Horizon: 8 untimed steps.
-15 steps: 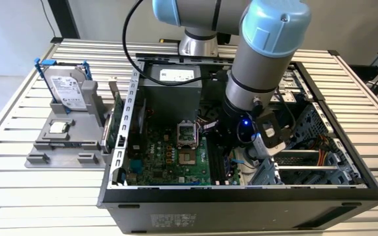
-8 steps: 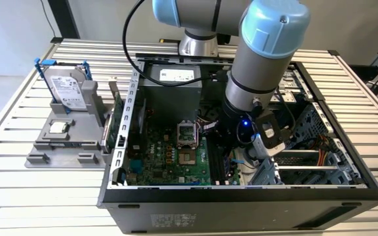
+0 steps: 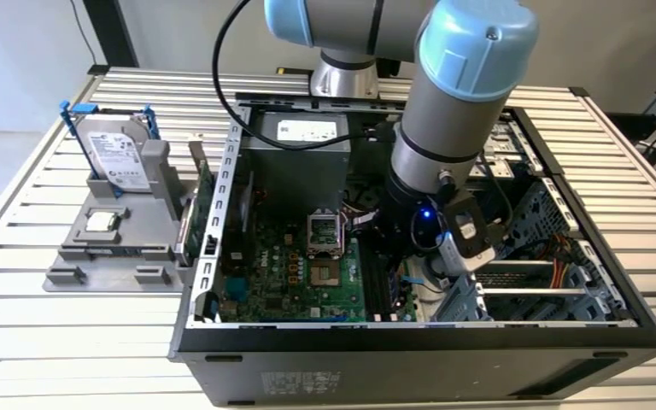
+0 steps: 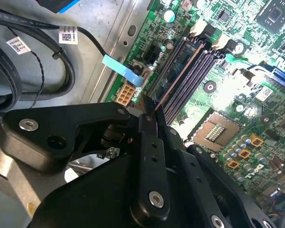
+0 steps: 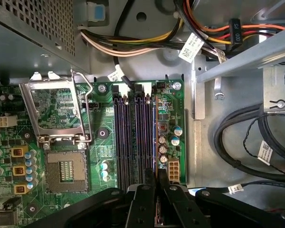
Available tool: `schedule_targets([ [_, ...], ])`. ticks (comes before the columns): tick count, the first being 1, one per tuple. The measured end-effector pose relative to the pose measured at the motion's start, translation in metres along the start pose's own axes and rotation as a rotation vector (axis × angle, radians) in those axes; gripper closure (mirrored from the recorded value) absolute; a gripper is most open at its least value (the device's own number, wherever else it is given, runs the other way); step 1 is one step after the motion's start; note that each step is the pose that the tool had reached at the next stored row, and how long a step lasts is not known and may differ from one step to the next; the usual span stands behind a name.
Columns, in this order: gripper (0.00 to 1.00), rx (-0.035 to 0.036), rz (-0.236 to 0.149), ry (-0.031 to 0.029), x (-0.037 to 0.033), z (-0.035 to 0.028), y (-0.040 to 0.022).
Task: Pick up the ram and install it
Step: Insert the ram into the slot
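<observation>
Down inside the open computer case (image 3: 419, 342), the jaws are clenched on the ram (image 4: 173, 80), which stands edge-on in a memory slot (image 5: 140, 137) beside the processor socket (image 5: 66, 168).

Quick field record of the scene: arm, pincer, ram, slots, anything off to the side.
arm: reaching down into the open PC case over the motherboard
pincer: pincer shut on a thin board held edge-on, low over the slots
ram: ram seen edge-on, running along one memory slot; whether fully seated cannot be told
memory slots: memory slots beside the open CPU socket
side fixture: grey holder at the exterior view's left, carrying a hard drive with blue rails
</observation>
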<state>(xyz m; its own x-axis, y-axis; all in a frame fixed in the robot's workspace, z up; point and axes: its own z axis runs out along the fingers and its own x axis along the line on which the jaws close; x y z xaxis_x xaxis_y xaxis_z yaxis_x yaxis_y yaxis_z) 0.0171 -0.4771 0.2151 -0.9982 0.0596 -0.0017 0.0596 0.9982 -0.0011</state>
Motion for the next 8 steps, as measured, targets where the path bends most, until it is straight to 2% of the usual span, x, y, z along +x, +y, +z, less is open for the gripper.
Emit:
schedule_targets([
  [4,1.00,0.0002,-0.002,0.0000,-0.0001,-0.0030,-0.0001],
  [8,1.00,-0.0001,-0.009,0.0000,0.0008,-0.0031,-0.0001],
])
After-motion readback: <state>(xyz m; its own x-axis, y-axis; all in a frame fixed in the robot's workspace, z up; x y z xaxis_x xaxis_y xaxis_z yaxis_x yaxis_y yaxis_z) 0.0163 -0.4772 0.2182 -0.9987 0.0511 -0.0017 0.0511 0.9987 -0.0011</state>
